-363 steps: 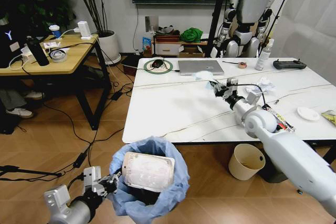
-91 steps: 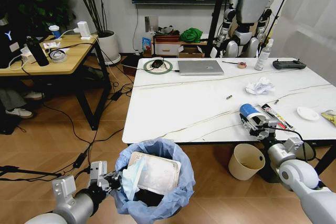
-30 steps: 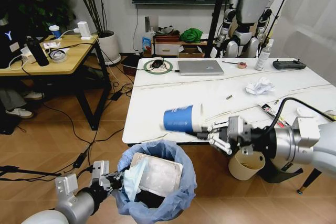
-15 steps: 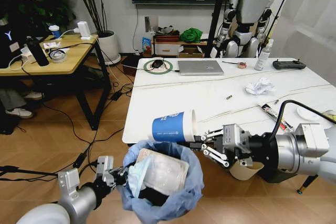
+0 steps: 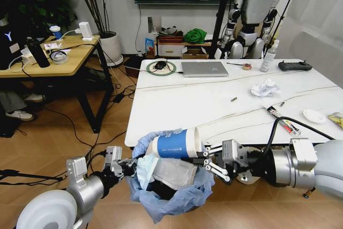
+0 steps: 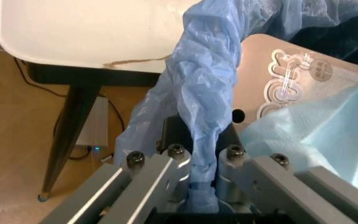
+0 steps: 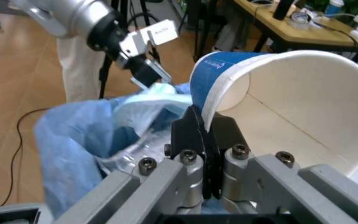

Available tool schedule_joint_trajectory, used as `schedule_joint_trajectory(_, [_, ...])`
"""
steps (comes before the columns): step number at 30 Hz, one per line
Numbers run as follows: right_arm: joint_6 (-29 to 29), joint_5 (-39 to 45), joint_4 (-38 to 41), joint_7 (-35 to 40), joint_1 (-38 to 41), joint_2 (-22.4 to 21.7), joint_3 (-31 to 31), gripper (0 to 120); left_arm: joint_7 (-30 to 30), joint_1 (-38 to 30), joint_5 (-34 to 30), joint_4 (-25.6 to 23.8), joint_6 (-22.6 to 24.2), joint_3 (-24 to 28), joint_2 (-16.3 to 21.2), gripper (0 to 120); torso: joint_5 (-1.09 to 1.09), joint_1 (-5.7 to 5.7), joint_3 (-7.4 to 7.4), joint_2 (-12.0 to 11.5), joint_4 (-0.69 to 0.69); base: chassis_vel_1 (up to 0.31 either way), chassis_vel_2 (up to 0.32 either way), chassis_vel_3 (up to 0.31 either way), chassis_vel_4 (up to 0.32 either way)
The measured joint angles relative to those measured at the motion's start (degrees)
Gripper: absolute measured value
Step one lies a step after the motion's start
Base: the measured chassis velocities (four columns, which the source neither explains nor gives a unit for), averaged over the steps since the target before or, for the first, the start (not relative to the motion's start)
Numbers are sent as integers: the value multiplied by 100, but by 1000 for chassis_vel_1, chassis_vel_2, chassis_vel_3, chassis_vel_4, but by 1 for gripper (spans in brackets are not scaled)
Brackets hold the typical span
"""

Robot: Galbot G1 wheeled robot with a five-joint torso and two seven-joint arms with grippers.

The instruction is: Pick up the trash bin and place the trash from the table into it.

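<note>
Two claws busy below the white table [image 5: 182, 105]: left [image 5: 124, 168] pinches bin [image 5: 177, 199], right [image 5: 201, 156] pinches cup [image 5: 174, 144].

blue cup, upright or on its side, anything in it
On its side and empty: the blue cup lies sideways in the right claw above the trash bin, white inside bare.

One trash bin [image 5: 171, 197], one blue cup [image 5: 174, 144], two claws.
</note>
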Motion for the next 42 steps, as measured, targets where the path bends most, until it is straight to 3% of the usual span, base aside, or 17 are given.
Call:
schedule_joint_trajectory(10, [-57, -478, -257, -102, -233, 219, -135, 0, -205, -62, -202, -50, 76, -63, -44, 0, 0, 0, 0, -1, 0, 0, 0, 0, 0])
schedule_joint_trajectory(16, [67, 99, 40, 38, -133, 186, -109, 0, -236, -43, -193, 10, 119, -3, -83, 0, -4, 0, 0, -1, 0, 0, 0, 0, 0])
schedule_joint_trajectory(24, [167, 663, 187, 254, -277, 476, -222, 0, -236, 17, -189, -41, 139, -44, -107, 0, 1, 0, -1, -1, 0, 0, 0, 0, 0])
schedule_joint_trajectory(42, [-112, -161, -47, 136, -626, 470, -404, 0, -286, 28, -266, -169, 159, -140, -180, 0, 0, 0, 0, 0, 0, 0, 0, 0, 0])
